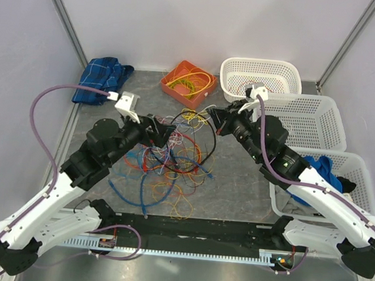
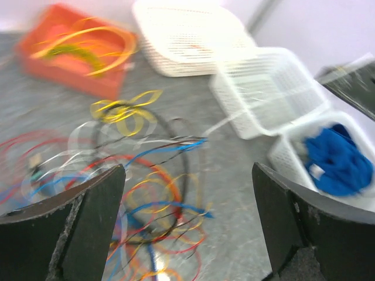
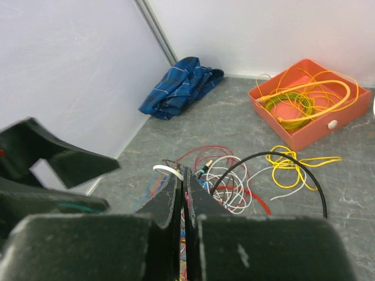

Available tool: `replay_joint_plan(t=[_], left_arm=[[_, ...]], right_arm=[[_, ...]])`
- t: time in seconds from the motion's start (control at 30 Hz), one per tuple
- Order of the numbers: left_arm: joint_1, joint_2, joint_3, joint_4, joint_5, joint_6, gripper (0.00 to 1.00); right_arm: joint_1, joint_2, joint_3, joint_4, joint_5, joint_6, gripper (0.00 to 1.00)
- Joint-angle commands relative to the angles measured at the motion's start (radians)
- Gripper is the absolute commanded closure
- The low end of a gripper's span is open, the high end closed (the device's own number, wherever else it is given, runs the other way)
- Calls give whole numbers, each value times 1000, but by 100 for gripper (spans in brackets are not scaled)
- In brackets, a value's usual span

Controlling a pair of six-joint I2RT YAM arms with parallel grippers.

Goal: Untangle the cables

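Your left fingers (image 2: 94,222) stood spread over the tangled thin multicoloured cables (image 1: 173,159), centre frame; your right fingers (image 3: 167,202), pressed together, needed a slow pull.

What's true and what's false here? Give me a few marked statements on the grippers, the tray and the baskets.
1. The left gripper is open. True.
2. The right gripper stands wide open. False: its jaws are shut together.
3. The orange tray is empty. False: it holds a coil of yellow cable.
4. A checked blue cloth lies at the far left corner of the table. True.
5. All the white baskets are empty. False: the nearest white basket holds a blue rag.
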Motion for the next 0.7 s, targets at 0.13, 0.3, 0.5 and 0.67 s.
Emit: replay_joint_plan(t=[0.13, 0.3, 0.5, 0.67], left_arm=[[-14, 93, -65, 305, 321, 190, 7], [-28, 99, -136, 453, 329, 255, 9], [-28, 191, -81, 448, 306, 286, 12], [-28, 256, -50, 464, 252, 321, 30]], right_arm=[[-5, -19, 86, -71, -59, 2, 100], [-5, -7, 116, -112, -91, 31, 100], [-5, 7, 139, -129, -163, 82, 100], [-3, -6, 145, -129, -217, 117, 100]])
